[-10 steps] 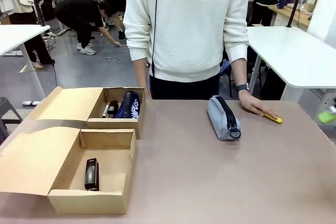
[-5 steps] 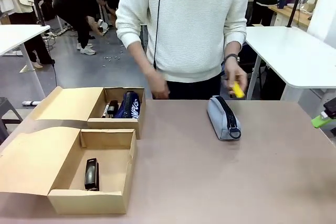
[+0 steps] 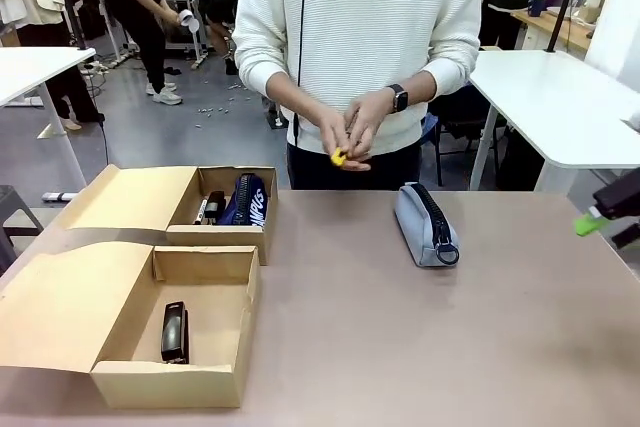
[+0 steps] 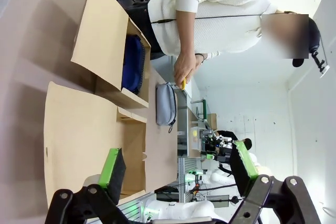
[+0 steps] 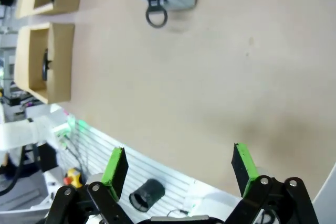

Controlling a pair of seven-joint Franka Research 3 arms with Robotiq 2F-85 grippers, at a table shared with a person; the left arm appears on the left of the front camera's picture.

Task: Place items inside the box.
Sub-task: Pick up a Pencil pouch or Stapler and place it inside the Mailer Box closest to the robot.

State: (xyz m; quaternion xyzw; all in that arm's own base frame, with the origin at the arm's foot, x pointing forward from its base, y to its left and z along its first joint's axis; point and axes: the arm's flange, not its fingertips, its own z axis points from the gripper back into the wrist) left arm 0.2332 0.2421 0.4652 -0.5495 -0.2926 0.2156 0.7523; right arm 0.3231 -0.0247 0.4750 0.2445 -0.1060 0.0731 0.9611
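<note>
Just changed: the person's hands [image 3: 350,132] are now together at the waist, turning a small yellow thing [image 3: 339,158]. A second ago one hand lay flat on it on the table [image 3: 400,347], right of the light grey zip pouch [image 3: 425,224].
Also changed: the right end effector [image 5: 180,165] has edged in from the table's right edge.
Unmoved: the grey pouch, lying right of the middle on the far half, zip up.
Already boxed: the navy blue zip pouch [image 3: 246,199] stands in the far box [image 3: 225,237] at the left. The small black stapler [image 3: 175,332] lies in the near box [image 3: 215,387].
Meaning for the task: the grey pouch looks like the last item out, and no hand lies beside it now.
Right wrist view adds: the right end effector's jaws are spread wide with nothing between them, at the table's right edge, well away from the pouch.
Left wrist view adds: the left end effector [image 4: 176,167] is also spread wide and empty, high over the boxes.
Front view adds: what lies inside each box.
</note>
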